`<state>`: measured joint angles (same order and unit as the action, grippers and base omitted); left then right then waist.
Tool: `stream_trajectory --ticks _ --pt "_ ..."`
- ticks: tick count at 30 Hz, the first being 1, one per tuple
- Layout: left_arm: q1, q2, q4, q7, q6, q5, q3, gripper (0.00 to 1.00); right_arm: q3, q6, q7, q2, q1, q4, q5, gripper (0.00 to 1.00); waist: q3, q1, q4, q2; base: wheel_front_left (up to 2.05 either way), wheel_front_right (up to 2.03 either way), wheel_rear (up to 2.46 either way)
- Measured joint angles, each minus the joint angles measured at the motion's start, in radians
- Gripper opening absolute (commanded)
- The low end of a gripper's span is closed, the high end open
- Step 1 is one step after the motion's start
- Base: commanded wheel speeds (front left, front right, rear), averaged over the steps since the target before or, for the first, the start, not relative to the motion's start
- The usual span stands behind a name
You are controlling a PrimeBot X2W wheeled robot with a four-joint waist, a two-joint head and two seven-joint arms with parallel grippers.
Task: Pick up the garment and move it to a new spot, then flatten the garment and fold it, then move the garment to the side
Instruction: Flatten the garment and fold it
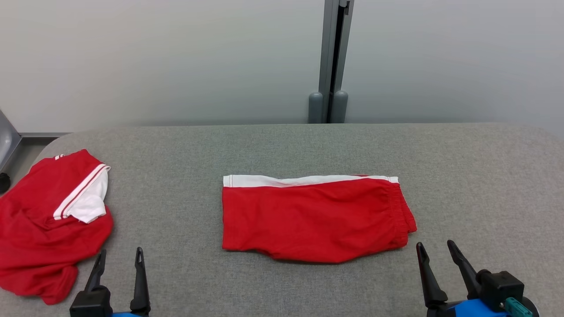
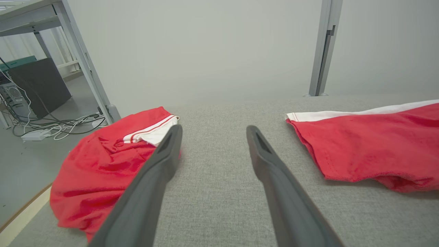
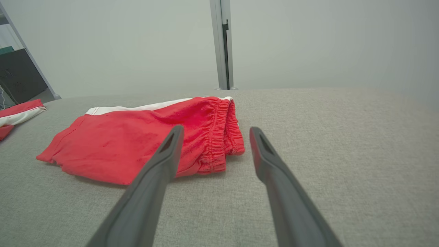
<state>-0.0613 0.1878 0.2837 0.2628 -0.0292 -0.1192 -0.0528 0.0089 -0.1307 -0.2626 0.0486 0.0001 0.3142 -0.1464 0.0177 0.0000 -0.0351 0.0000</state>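
A red garment (image 1: 317, 220) with a white band along its far edge lies folded flat mid-table, its elastic waistband to the right; it also shows in the wrist views (image 2: 377, 147) (image 3: 137, 144). A second red garment (image 1: 44, 220) with white striped trim lies crumpled at the table's left edge (image 2: 99, 171). My left gripper (image 1: 121, 251) stands open above bare cloth between the two garments (image 2: 213, 127), touching neither. At the lower right my right gripper (image 1: 435, 243) is open and empty, just off the folded garment's waistband corner (image 3: 216, 128).
The grey fabric table (image 1: 282, 145) runs back to a pale wall with a grey vertical post (image 1: 330, 61). Beyond the table's left edge stand a metal frame leg (image 2: 85, 65) and loose cables (image 2: 51, 127) on the floor.
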Motion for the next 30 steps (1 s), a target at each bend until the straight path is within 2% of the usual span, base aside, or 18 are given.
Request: stream_trajectory --ticks 23,30 --pt "0.002 -0.035 0.023 0.000 0.036 0.048 0.044 1.00 0.010 0.000 0.000 0.000 -0.005 0.046 0.017 1.00 -0.001 0.0000 0.009 0.0000 0.00 0.00 0.00" --pt "0.016 -0.042 0.013 0.000 0.039 0.059 0.052 1.00 0.021 0.000 0.014 0.000 -0.152 0.080 0.076 1.00 -0.020 0.0000 0.001 0.0000 0.00 0.00 0.00"
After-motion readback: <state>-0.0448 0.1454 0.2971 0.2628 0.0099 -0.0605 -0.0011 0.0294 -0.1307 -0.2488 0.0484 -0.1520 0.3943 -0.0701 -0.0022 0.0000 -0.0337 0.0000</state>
